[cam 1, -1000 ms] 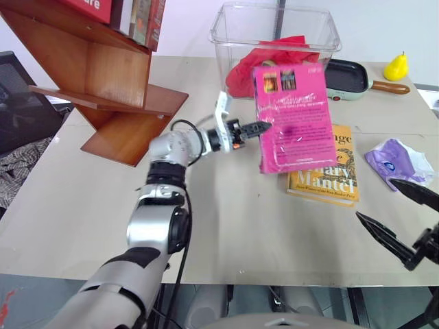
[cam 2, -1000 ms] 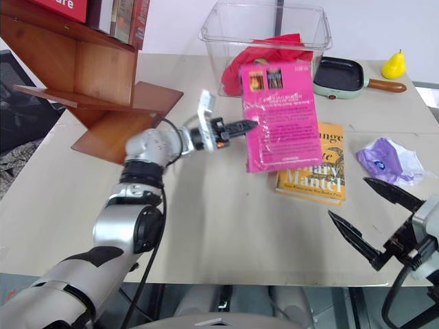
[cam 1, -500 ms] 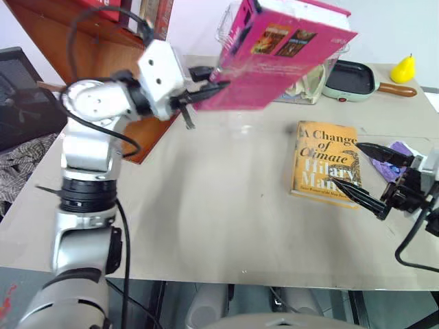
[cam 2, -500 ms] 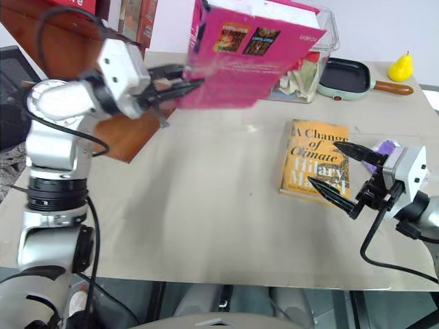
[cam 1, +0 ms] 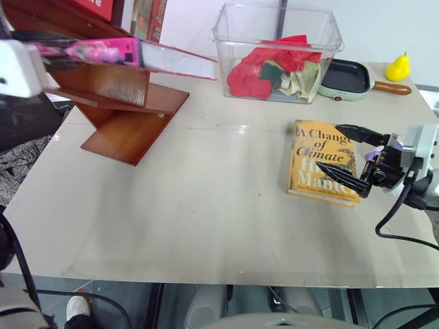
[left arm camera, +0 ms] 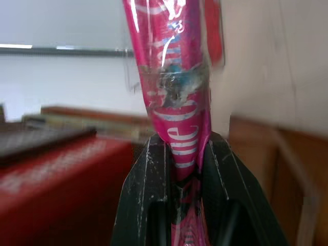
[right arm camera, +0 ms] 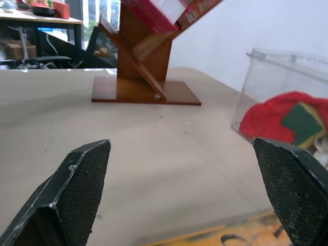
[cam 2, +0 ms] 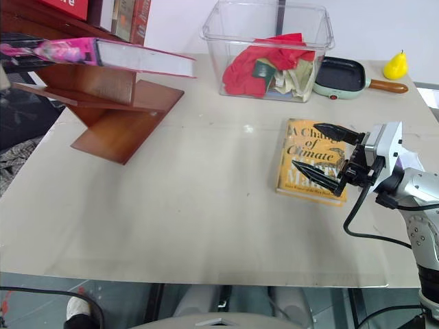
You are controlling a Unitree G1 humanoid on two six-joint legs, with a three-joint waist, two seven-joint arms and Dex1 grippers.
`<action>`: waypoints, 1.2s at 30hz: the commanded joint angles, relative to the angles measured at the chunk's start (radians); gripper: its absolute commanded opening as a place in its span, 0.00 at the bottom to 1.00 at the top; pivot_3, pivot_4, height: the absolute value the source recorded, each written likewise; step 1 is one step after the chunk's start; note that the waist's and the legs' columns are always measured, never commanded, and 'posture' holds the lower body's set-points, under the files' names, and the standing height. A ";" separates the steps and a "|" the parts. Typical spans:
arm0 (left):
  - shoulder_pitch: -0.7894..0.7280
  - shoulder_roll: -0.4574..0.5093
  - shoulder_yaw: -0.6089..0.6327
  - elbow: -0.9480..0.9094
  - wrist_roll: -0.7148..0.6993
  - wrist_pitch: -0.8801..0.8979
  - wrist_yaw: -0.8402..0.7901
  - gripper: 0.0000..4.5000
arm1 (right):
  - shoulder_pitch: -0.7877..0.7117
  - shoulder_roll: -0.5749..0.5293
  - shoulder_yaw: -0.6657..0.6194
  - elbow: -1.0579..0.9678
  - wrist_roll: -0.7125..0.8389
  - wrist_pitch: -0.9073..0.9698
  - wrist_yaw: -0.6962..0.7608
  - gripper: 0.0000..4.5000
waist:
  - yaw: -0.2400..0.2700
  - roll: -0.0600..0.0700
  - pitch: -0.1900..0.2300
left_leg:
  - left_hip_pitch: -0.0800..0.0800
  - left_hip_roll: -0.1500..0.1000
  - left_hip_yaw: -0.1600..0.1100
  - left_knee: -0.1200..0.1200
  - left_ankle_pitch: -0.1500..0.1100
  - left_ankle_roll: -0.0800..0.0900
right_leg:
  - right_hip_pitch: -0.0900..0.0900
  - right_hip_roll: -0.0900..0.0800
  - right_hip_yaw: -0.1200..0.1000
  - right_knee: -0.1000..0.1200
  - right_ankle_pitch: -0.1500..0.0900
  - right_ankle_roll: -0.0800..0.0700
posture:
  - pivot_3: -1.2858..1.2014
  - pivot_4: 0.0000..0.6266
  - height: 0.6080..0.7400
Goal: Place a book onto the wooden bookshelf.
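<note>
The magenta-pink book (cam 1: 116, 51) is held level, its white page edge (cam 1: 180, 63) facing me, in front of the wooden bookshelf (cam 1: 120, 96) and above its lower slanted board. I cannot tell whether the book touches the shelf. My left gripper (left arm camera: 179, 169) is shut on the book's spine, which rises between its black fingers (left arm camera: 148, 179). My right gripper (cam 1: 329, 146) is open and empty, hovering over the yellow-orange book (cam 1: 309, 175) on the table's right side. In the right wrist view the bookshelf (right arm camera: 138, 77) stands far off between the spread fingers (right arm camera: 77, 195).
A clear plastic bin (cam 1: 278, 20) with red cloth stands at the back centre. Right of it are a small frying pan (cam 1: 346, 75) and a yellow pear (cam 1: 400, 67). Other books (cam 1: 145, 12) stand on the shelf's upper board. The beige table (cam 1: 192, 199) spreads between shelf and right gripper.
My left arm swung the pink book from above mid-table to the left, and it now lies level at the shelf. My right gripper rose from the table's front edge to over the yellow-orange book.
</note>
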 commanded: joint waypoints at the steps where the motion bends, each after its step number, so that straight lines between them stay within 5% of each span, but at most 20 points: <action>1: -0.116 0.016 -0.052 0.220 0.073 -0.171 -0.030 0.05 | -0.011 -0.001 -0.014 -0.020 0.004 -0.016 0.009 1.00 | 0.001 0.000 0.000 | 0.000 0.000 0.000 0.000 0.000 0.000 | 0.000 0.000 0.000 0.000 0.000 0.000 | 0.52 0.24 1.00; 6: -0.186 0.052 -0.159 0.467 0.314 -0.246 0.148 0.05 | 0.024 -0.010 -0.035 -0.057 0.009 -0.005 -0.008 1.00 | -0.011 -0.001 0.000 | 0.000 -0.001 0.000 0.001 0.000 0.000 | 0.000 0.001 0.000 0.002 0.000 0.000 | 0.52 0.24 1.00; 11: -0.218 0.109 -0.292 0.526 0.606 -0.208 0.530 0.05 | 0.079 -0.019 -0.071 -0.109 0.034 0.019 -0.033 1.00 | -0.010 -0.003 0.001 | 0.000 0.000 0.000 0.001 0.000 0.000 | -0.001 0.001 0.000 0.002 0.000 0.000 | 0.52 0.24 1.00; 15: -0.252 0.117 -0.338 0.553 0.686 -0.189 0.657 0.46 | 0.083 -0.028 -0.072 -0.122 0.045 0.037 -0.037 1.00 | -0.011 -0.004 0.001 | 0.001 0.001 0.000 0.001 0.000 0.000 | 0.000 0.001 0.000 0.003 0.000 0.001 | 0.52 0.24 1.00; 18: -0.253 0.093 -0.267 0.570 0.563 -0.220 0.550 0.75 | 0.077 -0.035 -0.074 -0.116 0.049 0.045 -0.031 1.00 | -0.010 -0.004 0.001 | 0.001 0.001 0.000 0.001 0.000 0.000 | 0.000 0.002 0.000 0.003 0.000 0.000 | 0.52 0.24 1.00; 22: -0.200 0.030 -0.049 0.531 0.164 -0.076 0.084 0.75 | 0.058 -0.039 -0.055 -0.100 0.049 0.052 -0.019 1.00 | -0.009 -0.004 0.001 | -0.001 0.001 0.000 0.001 0.000 0.000 | -0.001 0.001 -0.001 0.002 0.000 0.000 | 0.52 0.24 1.00; 25: -0.142 0.032 0.062 0.436 -0.025 0.156 -0.103 0.75 | 0.040 -0.041 -0.038 -0.079 0.041 0.053 0.001 1.00 | -0.015 -0.004 0.001 | -0.002 0.001 0.000 0.001 0.000 0.000 | -0.002 0.001 -0.001 0.002 0.000 0.000 | 0.52 0.24 1.00; 28: 0.012 0.074 0.154 0.279 -0.154 0.424 -0.179 0.75 | 0.003 -0.043 -0.020 -0.040 0.037 0.055 0.025 1.00 | -0.028 -0.004 0.001 | -0.002 0.002 -0.001 0.002 0.000 0.000 | -0.003 0.001 0.000 0.003 0.000 0.000 | 0.52 0.24 1.00; 34: 0.587 0.103 0.504 -0.171 -0.346 0.880 -0.178 0.75 | -0.074 -0.036 0.028 0.053 0.009 0.038 0.090 1.00 | -0.043 -0.003 0.002 | 0.002 0.006 -0.001 0.000 0.000 0.000 | -0.003 0.002 0.004 0.005 0.000 0.000 | 0.52 0.24 1.00; 36: 0.713 0.072 0.626 -0.352 -0.417 1.092 -0.150 0.64 | -0.091 -0.033 0.035 0.068 0.006 0.039 0.101 1.00 | -0.037 -0.003 0.002 | 0.002 0.007 -0.001 0.000 0.000 0.000 | -0.003 0.002 0.004 0.005 0.000 0.000 | 0.52 0.24 1.00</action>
